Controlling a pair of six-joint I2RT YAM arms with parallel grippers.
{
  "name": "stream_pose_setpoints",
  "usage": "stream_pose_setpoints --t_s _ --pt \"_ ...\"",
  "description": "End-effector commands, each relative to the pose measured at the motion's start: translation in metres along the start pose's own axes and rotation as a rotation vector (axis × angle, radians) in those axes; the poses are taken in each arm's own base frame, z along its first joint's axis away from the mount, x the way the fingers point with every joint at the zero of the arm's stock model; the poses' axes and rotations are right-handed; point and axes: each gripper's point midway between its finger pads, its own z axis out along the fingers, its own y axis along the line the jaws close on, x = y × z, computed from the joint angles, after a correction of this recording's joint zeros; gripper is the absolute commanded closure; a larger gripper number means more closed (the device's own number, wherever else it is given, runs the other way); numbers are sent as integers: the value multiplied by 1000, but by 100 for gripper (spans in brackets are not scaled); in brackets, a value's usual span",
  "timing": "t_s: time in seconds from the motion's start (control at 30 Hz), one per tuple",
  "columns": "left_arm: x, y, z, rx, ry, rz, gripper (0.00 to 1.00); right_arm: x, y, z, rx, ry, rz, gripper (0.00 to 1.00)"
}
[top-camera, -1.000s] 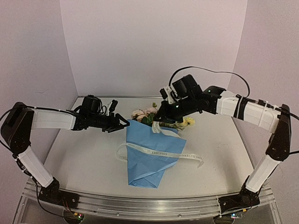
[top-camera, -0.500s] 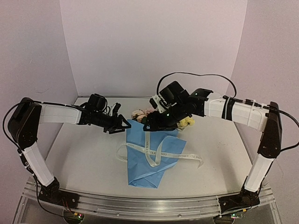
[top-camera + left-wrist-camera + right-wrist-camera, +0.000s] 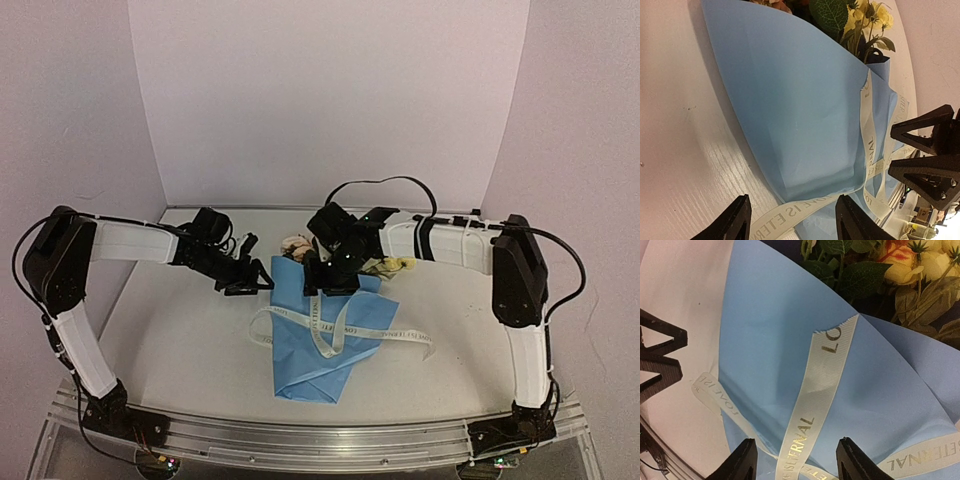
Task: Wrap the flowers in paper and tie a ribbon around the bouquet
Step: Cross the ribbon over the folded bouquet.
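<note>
Left fingers (image 3: 739, 223) and right fingers (image 3: 743, 463) wide, empty — ribbon (image 3: 816, 384) lettering legible only in the 2 wrist views

It looks like a robot lab booth: plain white walls (image 3: 330, 100) enclose a white table (image 3: 180, 340) with an aluminium rail (image 3: 300, 440).

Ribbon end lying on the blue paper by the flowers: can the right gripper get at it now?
Probably yes: the right gripper hangs open just above the ribbon end, and nothing covers it.
</note>
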Motion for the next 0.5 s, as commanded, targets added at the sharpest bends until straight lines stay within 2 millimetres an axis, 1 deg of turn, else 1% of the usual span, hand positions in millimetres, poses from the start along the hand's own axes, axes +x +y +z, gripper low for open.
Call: stream_pose_setpoints --t_s 0.0,0.13,0.33,0.47 --pt "-10 -5 6 29 27 59 40 -20 6 1 9 -52 39 47" --pt "-8 -4 12 40 54 68 39 -20 3 9 22 -48 47 49" --pt "-6 1 17 33 80 74 38 -15 -8 17 68 -46 65 50" --pt "-3 1 20 41 89 74 39 -9 -7 25 61 -20 71 52"
